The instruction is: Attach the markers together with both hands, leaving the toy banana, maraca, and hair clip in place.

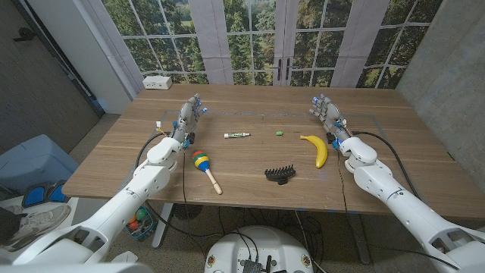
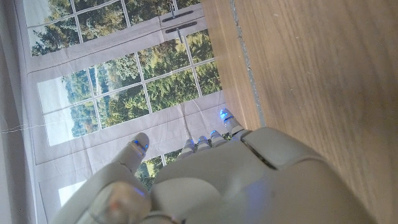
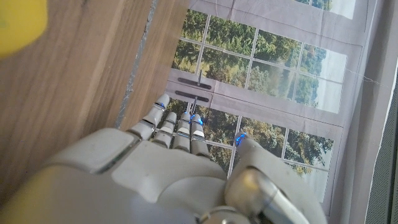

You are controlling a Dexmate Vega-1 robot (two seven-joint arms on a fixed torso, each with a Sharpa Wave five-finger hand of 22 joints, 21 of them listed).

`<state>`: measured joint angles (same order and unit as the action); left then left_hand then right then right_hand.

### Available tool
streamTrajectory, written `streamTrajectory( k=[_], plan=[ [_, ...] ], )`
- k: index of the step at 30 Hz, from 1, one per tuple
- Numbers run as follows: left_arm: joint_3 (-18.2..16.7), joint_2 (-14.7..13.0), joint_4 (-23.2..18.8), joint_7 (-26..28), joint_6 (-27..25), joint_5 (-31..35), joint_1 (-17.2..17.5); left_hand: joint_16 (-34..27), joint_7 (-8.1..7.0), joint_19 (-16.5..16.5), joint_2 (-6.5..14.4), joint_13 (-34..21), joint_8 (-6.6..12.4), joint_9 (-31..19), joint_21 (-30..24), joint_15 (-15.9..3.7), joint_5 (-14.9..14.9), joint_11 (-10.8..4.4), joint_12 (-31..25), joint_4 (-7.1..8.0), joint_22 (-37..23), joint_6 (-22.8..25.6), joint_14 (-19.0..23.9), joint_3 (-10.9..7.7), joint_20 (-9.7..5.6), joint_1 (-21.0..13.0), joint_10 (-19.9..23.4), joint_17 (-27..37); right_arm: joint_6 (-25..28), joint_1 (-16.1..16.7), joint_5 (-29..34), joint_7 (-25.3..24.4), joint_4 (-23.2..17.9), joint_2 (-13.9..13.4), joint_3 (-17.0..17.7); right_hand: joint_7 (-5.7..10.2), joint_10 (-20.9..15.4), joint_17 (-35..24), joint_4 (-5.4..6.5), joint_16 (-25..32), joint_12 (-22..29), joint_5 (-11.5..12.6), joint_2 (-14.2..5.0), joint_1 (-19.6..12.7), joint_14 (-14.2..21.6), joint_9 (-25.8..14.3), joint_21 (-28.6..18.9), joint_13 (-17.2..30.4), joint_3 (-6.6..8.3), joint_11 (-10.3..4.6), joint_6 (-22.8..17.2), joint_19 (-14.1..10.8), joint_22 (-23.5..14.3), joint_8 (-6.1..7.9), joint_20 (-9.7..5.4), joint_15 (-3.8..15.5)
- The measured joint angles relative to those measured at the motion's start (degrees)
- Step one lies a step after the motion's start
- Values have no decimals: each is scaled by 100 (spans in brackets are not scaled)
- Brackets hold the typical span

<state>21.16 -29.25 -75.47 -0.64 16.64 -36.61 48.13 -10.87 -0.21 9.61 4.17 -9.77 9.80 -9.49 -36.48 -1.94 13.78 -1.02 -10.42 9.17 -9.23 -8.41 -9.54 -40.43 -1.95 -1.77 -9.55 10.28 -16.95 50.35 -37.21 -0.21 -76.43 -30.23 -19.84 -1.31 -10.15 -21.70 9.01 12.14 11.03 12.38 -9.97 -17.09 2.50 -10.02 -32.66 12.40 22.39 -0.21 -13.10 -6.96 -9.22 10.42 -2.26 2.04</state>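
Hair clip: the black hair clip (image 1: pixel 278 174) lies near the front edge of the surface (image 1: pixel 242 199), at about 5 o'clock from the middle.
Maraca: the coloured maraca (image 1: pixel 204 167) lies at 7 o'clock, handle pointing toward the front edge.
Toy banana: the yellow toy banana (image 1: pixel 318 149) lies at 3 o'clock, just beside the right wrist.
Markers: the white marker (image 1: pixel 237 135) lies at 11 o'clock; the small green piece (image 1: pixel 280 133) lies at 1 o'clock, apart from it.
Left hand: the left hand (image 1: pixel 189 115) is at 10 o'clock, released, fingers apart, grasping nothing.
Right hand: the right hand (image 1: pixel 326 111) is at 2 o'clock, released, fingers spread, grasping nothing.
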Motion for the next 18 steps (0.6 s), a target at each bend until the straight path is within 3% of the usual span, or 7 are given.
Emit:
streamTrajectory(
  k=[7,18],
  plan=[
    [-2,-4,-105,118,15,100,4,0,-22,0,0,0,17,0,0,0,1,-31,-45,-21,0,22,0,-50,0,0,-31,-16,-74,164,-43,-110,-64,-36,93,0,-20,19,-26,0,0,0,23,-79,9,1,0,-12,27,21,0,-62,0,0,20,-10],
    [87,-41,-204,402,77,502,-28,0,-112,0,68,0,61,1,95,0,23,-104,-45,-276,1,219,1,-47,0,-68,22,-70,-147,330,-56,-246,-143,-59,183,-31,-22,45,-32,0,22,0,-30,-27,35,1,0,-16,32,23,-30,-82,1,0,0,9]
  ],
)
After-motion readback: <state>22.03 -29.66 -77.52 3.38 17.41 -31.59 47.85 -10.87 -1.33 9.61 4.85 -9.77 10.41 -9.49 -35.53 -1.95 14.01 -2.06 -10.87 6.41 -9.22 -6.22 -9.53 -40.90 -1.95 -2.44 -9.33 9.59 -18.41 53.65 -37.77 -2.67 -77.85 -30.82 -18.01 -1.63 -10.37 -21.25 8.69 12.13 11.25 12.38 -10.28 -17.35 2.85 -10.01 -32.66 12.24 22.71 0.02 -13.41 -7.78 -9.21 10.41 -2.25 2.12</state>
